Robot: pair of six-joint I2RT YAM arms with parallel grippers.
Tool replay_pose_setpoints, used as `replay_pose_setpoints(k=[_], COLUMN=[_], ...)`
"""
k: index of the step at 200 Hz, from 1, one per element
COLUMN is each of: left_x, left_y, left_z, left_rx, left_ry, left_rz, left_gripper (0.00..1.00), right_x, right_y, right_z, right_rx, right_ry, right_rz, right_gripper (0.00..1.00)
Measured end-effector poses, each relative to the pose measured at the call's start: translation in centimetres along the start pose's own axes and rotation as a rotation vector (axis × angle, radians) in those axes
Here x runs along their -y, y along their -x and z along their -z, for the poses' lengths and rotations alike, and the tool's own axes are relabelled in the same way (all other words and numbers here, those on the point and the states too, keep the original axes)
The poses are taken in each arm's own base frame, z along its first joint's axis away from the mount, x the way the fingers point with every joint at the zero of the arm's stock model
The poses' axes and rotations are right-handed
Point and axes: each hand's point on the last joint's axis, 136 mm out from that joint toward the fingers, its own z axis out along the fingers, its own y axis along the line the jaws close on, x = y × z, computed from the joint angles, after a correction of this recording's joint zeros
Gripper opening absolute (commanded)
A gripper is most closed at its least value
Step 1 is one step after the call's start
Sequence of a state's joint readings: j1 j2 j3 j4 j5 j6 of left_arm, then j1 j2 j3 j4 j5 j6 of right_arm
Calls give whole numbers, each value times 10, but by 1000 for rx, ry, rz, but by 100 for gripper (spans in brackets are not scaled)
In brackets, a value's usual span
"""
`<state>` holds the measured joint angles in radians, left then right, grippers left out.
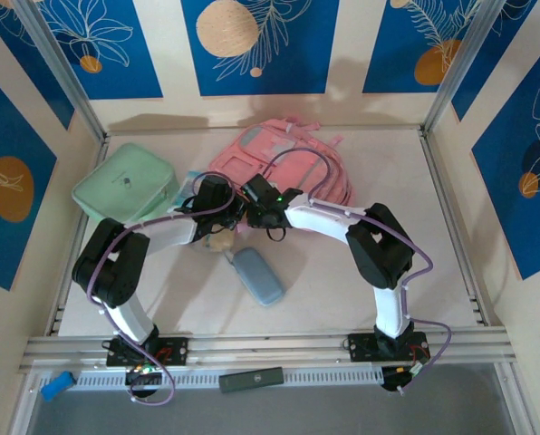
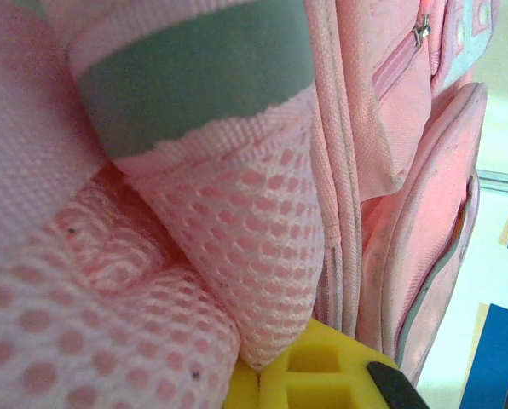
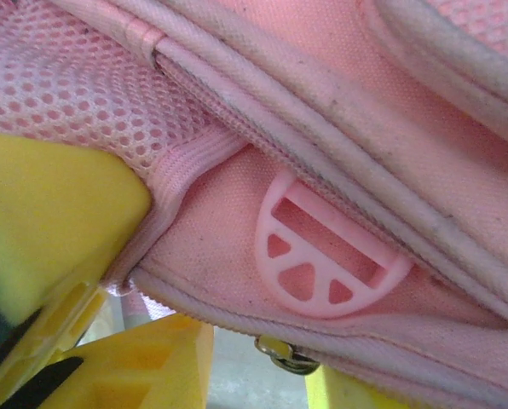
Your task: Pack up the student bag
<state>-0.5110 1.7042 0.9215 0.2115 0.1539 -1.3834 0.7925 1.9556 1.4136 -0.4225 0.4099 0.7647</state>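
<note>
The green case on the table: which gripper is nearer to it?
Left. The left gripper is just right of the green case, at the pink bag; the right gripper is farther right.

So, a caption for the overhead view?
Left hand and right hand reach the near edge of the pink student bag, mint case nearby.

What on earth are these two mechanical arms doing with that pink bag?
Two robot arms are working on a pink backpack lying on the table, which they are meant to pack. Both reach to its near edge. The left fingers are closed, apparently pinching the bag's pink mesh fabric. The right fingers sit against a seam by a zip, though whether they grip it is unclear. A mint green case and a grey-blue pouch lie outside the bag on the table.
</note>
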Motion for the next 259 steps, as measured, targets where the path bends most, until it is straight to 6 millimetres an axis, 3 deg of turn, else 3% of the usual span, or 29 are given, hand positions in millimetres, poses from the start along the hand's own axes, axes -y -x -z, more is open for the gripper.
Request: replay_pose_setpoints(k=[102,149,189,213,259], left_x=[4,6,6,7,13], left_y=[1,-1,2,2,-7], left_z=[3,4,5,5,7], left_rx=[20,23,41,42,8], left_ry=[-6,-7,-1,-2,-2], left_rz=[-3,-7,-8,-12,-32], left_gripper=[0,0,0,0,0], right_x=[11,9,11,13,24], right_y=[7,10,11,12,4], right_z=[-7,-7,-10,-6,11], right_rx=[60,74,77,86,100], right_ry=[-55,-73,-90,-93,-79], right_rz=[116,111,130,139,124], right_gripper=[22,27,7,0,0])
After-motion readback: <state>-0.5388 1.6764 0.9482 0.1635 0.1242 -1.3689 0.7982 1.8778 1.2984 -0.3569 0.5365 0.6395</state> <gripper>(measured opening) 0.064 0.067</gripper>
